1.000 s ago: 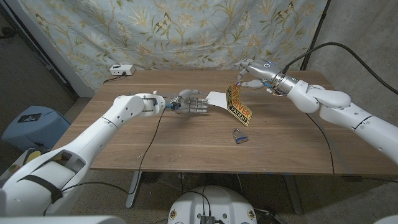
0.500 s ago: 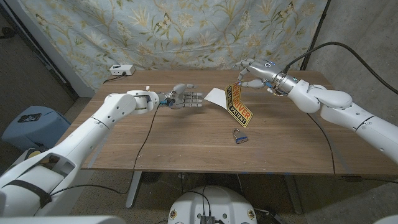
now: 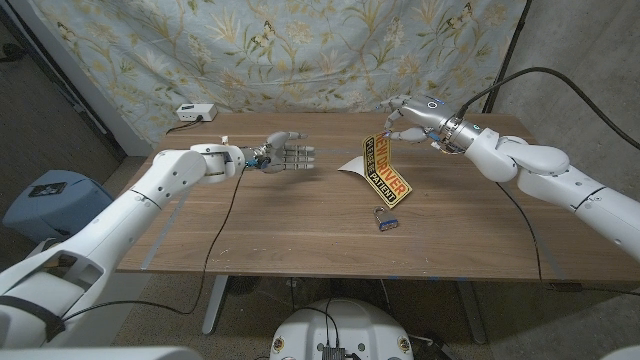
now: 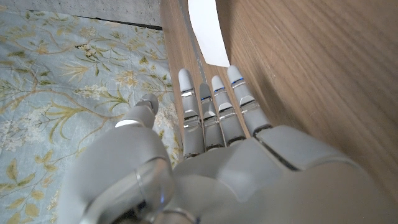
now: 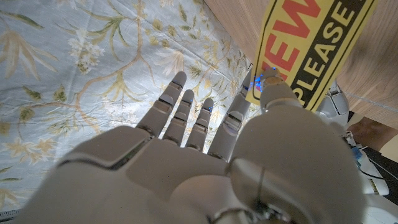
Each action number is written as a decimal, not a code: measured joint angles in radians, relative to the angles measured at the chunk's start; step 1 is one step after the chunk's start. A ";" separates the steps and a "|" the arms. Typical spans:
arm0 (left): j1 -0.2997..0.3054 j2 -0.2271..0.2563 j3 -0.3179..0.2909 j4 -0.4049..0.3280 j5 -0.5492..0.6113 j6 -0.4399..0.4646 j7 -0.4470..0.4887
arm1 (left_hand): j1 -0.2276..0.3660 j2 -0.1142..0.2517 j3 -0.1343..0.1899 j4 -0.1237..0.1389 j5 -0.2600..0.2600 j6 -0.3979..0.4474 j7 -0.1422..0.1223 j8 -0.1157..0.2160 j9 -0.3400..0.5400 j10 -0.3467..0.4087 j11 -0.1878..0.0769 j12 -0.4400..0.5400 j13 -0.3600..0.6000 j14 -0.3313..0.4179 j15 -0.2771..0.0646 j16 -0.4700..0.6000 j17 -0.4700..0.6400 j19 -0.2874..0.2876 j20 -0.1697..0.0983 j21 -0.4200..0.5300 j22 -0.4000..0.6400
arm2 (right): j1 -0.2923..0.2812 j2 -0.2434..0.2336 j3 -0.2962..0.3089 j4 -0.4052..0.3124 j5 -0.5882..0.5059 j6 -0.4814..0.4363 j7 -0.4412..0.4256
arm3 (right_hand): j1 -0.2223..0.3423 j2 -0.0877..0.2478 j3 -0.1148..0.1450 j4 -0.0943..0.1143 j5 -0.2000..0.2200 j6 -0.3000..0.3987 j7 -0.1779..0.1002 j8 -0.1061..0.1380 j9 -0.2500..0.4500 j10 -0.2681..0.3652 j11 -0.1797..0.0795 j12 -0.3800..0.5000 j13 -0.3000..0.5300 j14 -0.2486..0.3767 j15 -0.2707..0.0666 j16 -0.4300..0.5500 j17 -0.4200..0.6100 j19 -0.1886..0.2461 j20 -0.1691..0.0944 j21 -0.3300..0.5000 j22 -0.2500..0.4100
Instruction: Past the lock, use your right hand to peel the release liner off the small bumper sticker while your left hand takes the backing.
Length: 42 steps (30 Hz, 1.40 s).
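My right hand (image 3: 408, 117) is raised over the table's far right. It pinches the top end of the yellow-and-black bumper sticker (image 3: 386, 173), which hangs down slanted; the thumb and a finger hold the sticker (image 5: 310, 38) in the right wrist view. The white liner sheet (image 3: 351, 164) lies by the sticker's left edge; whether they still join I cannot tell. My left hand (image 3: 286, 156) hovers left of it, fingers straight and apart, holding nothing. In the left wrist view the liner sheet (image 4: 209, 30) sits just beyond my fingertips (image 4: 234, 74), apart from them. The small padlock (image 3: 386, 220) lies nearer me, below the sticker.
A white box (image 3: 195, 113) with a cord sits at the table's far left corner. A thin black cable (image 3: 232, 205) runs from my left wrist over the front edge. A floral cloth hangs behind the table (image 3: 300, 240). A blue bin (image 3: 48, 194) stands on the floor at left.
My left hand has drawn back to the left and slightly away from me, letting go of the white liner sheet, which has sunk beside the sticker. The right hand has stayed put.
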<state>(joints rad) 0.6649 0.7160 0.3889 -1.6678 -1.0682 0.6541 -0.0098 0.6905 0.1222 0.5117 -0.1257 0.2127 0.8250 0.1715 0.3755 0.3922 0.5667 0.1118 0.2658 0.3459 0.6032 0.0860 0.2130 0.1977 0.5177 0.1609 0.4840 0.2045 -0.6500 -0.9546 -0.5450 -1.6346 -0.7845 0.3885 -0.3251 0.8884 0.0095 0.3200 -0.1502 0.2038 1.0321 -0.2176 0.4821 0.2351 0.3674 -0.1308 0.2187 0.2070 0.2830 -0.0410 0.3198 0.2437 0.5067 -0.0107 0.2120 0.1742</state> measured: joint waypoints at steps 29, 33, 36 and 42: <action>-0.105 -0.083 0.071 0.207 -0.010 0.064 -0.094 | -0.040 0.003 -0.013 0.013 0.000 -0.002 0.009 -0.014 -0.003 -0.013 0.013 0.000 0.005 -0.005 0.013 0.000 0.005 -0.005 0.005 0.000 0.000 | -0.002 -0.008 0.019 -0.039 -0.024 -0.002 -0.024 | 0.000 0.000 0.000 0.000 0.000 0.000 0.000 0.000 0.000 0.000 0.000 -0.004 0.000 0.000 0.000 0.000 0.001 0.000 0.000 0.000 0.000; -0.125 -0.103 0.083 0.248 -0.003 0.069 -0.123 | -0.049 0.004 -0.013 0.013 0.000 -0.002 0.009 -0.021 -0.007 -0.013 0.013 0.000 0.005 -0.010 0.018 0.000 0.005 -0.005 0.005 0.000 0.000 | -0.004 -0.011 0.026 -0.054 -0.028 -0.004 -0.025 | 0.000 0.000 0.000 0.000 0.000 0.000 0.000 0.000 -0.001 0.000 0.000 -0.004 0.000 0.000 0.000 0.000 0.005 0.000 0.000 0.000 0.000; -0.137 -0.119 0.091 0.276 0.006 0.070 -0.142 | -0.049 0.004 -0.013 0.013 -0.006 -0.002 0.009 -0.021 -0.008 -0.013 0.013 -0.003 0.005 -0.010 0.018 0.000 0.005 -0.011 0.011 0.000 0.000 | -0.008 -0.015 0.033 -0.067 -0.031 -0.008 -0.027 | 0.000 0.000 0.000 0.000 0.000 0.000 0.000 0.000 -0.001 0.000 0.000 -0.004 0.000 0.000 0.000 0.000 0.005 0.000 0.000 0.000 0.000; -0.156 -0.148 0.101 0.321 0.022 0.066 -0.166 | -0.056 0.005 -0.013 0.013 -0.006 -0.002 0.009 -0.025 -0.007 -0.013 0.013 -0.005 0.005 -0.010 0.018 0.000 0.002 -0.011 0.011 0.000 0.000 | -0.018 -0.022 0.047 -0.095 -0.038 -0.018 -0.029 | 0.000 0.000 -0.004 0.004 0.000 0.000 0.000 0.000 -0.001 0.000 0.000 -0.004 0.000 0.000 0.000 0.000 0.005 0.000 0.000 0.000 0.000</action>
<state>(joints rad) 0.5085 0.5683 0.4898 -1.3469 -1.0458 0.7201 -0.1754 0.6349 0.1269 0.4990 -0.1129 0.2070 0.8233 0.1805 0.3502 0.3847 0.5534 0.1252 0.2607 0.3504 0.5928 0.1039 0.2130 0.1998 0.5070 0.1715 0.4840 0.2047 -0.6684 -0.9768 -0.4977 -1.7296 -0.8221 0.3709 -0.3543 0.8884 0.0095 0.3158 -0.1460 0.2038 1.0321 -0.2176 0.4820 0.2343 0.3674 -0.1307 0.2147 0.2068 0.2830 -0.0409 0.3198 0.2488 0.5066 -0.0108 0.2120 0.1742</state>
